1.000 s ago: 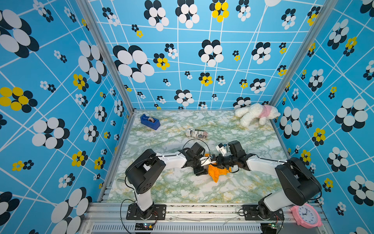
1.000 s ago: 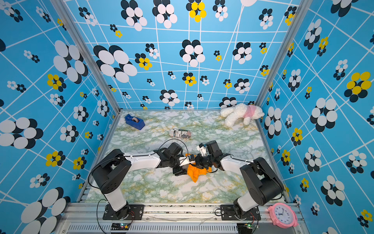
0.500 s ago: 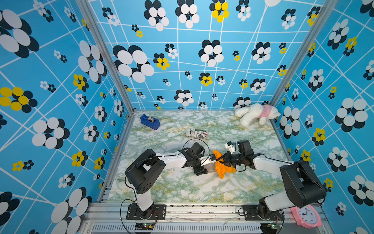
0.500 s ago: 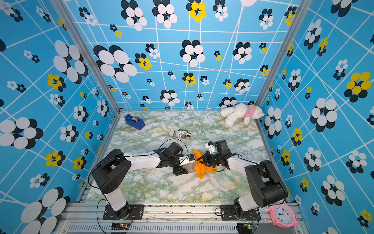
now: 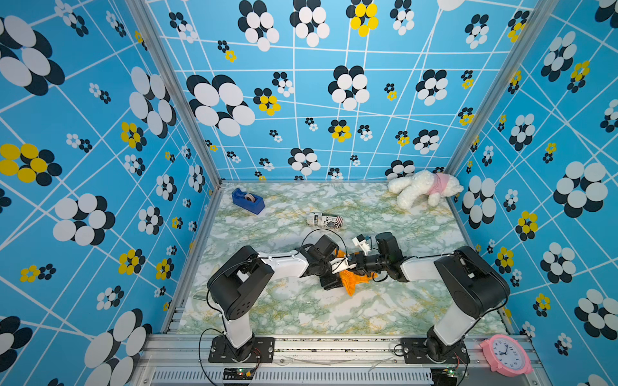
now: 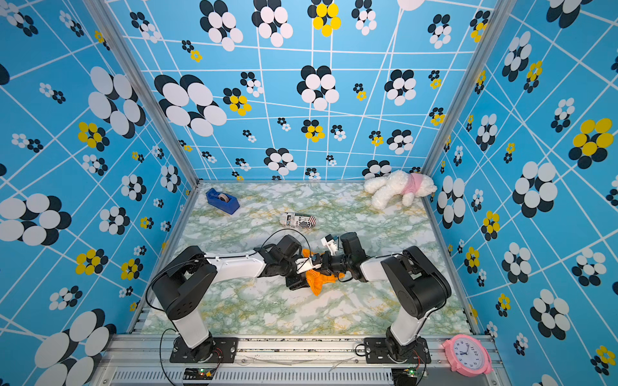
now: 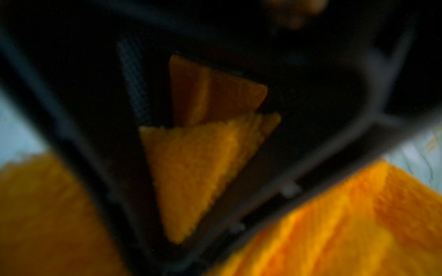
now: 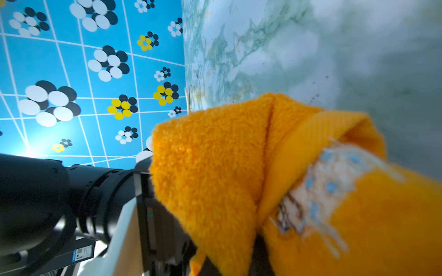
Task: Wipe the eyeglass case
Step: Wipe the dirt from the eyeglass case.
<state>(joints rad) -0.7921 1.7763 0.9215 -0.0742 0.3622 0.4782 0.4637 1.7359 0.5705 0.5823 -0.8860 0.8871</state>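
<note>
Glasses case (image 5: 329, 283): a grey-brown block, right at the tips of the left gripper (image 5: 329, 272) and touching them. The side facing the right gripper (image 5: 346, 265) is covered by cloth.
Cloth (image 5: 354, 280): an orange towel, bunched up, hanging from the right gripper and draped against the case.
Right gripper: jaws fully closed on a fold of the cloth.
Left gripper: jaws part-way closed and, by the look of it, clamped on the case. Its own wrist view is too dark and blurred to confirm this.
What the wipe turns on: the case lies straight ahead of the right gripper with no gap. Its long axis seems to run along that gripper's reach, but most of it is hidden. The left arm is nearer and steadies the case, so the rubbing probably falls to the right.
Further out: a can (image 5: 324, 221) lies beyond both grippers, well apart.
</note>
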